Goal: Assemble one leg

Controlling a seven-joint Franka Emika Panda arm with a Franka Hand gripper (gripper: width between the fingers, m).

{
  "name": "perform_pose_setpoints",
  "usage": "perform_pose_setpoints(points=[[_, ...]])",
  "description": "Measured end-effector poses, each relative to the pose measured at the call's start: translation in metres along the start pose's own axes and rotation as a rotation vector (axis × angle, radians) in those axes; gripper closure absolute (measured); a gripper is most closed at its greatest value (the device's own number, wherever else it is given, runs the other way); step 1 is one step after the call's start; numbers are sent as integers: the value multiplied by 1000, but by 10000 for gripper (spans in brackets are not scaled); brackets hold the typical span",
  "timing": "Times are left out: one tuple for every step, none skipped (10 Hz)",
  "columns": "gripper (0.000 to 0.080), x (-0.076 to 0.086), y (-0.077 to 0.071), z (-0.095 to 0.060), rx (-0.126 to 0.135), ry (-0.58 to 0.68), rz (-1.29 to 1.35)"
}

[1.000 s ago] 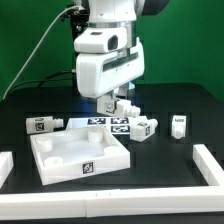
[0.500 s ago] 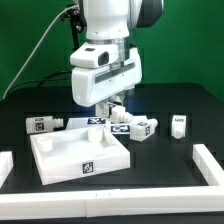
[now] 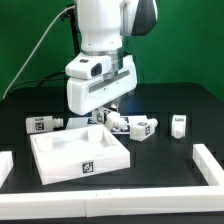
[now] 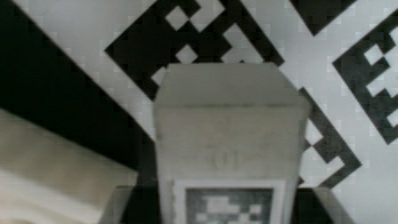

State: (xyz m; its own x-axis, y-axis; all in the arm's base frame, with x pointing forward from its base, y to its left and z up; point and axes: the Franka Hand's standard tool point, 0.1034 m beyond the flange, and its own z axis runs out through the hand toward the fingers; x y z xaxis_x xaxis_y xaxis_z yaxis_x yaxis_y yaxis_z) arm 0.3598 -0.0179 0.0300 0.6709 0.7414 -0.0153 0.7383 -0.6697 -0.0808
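From my console I read the gripper [image 3: 106, 112] as narrow and clamped on the leg [image 4: 222, 120]. In the wrist view the white block fills the middle of the picture, with dark finger shapes tight against both of its long sides low in the frame and a square tag sticker on the end nearest the camera. The rest of its faces look plain. Behind the leg I see the big black-and-white tag patterns of the marker board [image 4: 196, 30], so the leg hangs above that board. I cannot tell from either view whether its far end touches it. In the exterior view the arm stands over the middle of the black table [image 3: 170, 190], and the gripper is partly hidden under the white wrist housing. Taking the gripper as the clock's centre in that view, the large white tray [image 3: 105, 163] lies at 7 o'clock, close by, with a tag on its front wall. A second leg [image 3: 42, 124] lies at 9 o'clock, well apart from the gripper and just beyond the tray's far corner. A third leg [image 3: 143, 127] lies tilted at 4 o'clock, near. A fourth leg [image 3: 178, 123] sits at 3 o'clock, farther out, apart from the others. A white bar [image 3: 5, 165] lies at 8 o'clock at the frame's edge and the other white bar [image 3: 212, 168] at 4 o'clock.
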Motion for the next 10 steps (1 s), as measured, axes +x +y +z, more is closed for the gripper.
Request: perform_pose_setpoints(points=[[515,-2,-2,4,8,-3,1],[515,-3,-5,10,16,-6,2],[515,-4,-8,16,25,-10,3],[515,-4,-8,17,26,-9,4],[515,-4,-8,17,23,-7,5],[515,-4,-8,17,22,-6,4],[515,-4,-8,17,22,-6,4],[515,-4,-8,17,22,-6,4],[329,-4,-8,17,22,-6,4],[329,-4,-9,16,27,-11,11]])
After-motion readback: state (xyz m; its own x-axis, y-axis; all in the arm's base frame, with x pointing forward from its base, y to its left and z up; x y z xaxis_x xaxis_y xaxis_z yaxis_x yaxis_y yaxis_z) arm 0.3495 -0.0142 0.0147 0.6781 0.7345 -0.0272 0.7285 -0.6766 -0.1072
